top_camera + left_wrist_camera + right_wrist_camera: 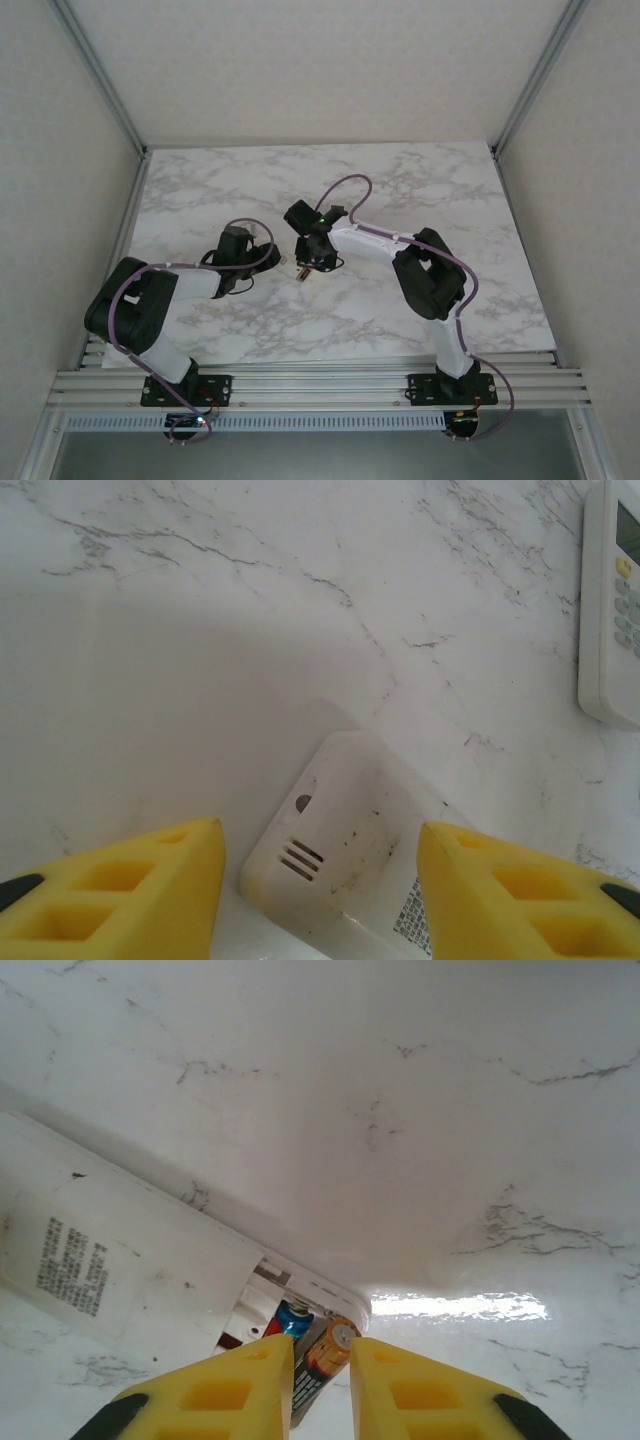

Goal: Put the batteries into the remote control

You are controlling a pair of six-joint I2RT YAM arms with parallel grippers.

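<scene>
Top external: marble counter (pixel 400 200); left gripper (pixel 262 258) and right gripper (pixel 308 266) close together at mid-counter, tips towards one another; a small brownish item at the right gripper's tip, too small to name from here. Left wrist: left gripper (pixel 320 832) spread, its two yellow fingers (pixel 150 880) standing either side of the near end of a white remote (pixel 340 870) that lies back-up on the counter, with vent slots (pixel 300 857) and a printed label (pixel 410 920) showing; a sliver of gap beside the finger on the view's left, and contact on the other side cannot be told; a second remote (pixel 612 610), buttons up, lies well apart at the right edge. Right wrist: right gripper (pixel 320 1348) drawn narrow and pinching one battery (pixel 318 1370), dark body with gold band and coppery cap, tilted, its cap end at the lip of the open compartment (pixel 262 1305) at the end of the remote (pixel 120 1250); within the compartment a blue-and-red end (pixel 290 1318), possibly a cell already seated, not certain. Status, as judged: compartment opened; one battery brought to the mouth but not yet lying in its bay; seating it and loading whatever further cells the remote takes remains to be done; refitting of a cover, if wanted, not begun
</scene>
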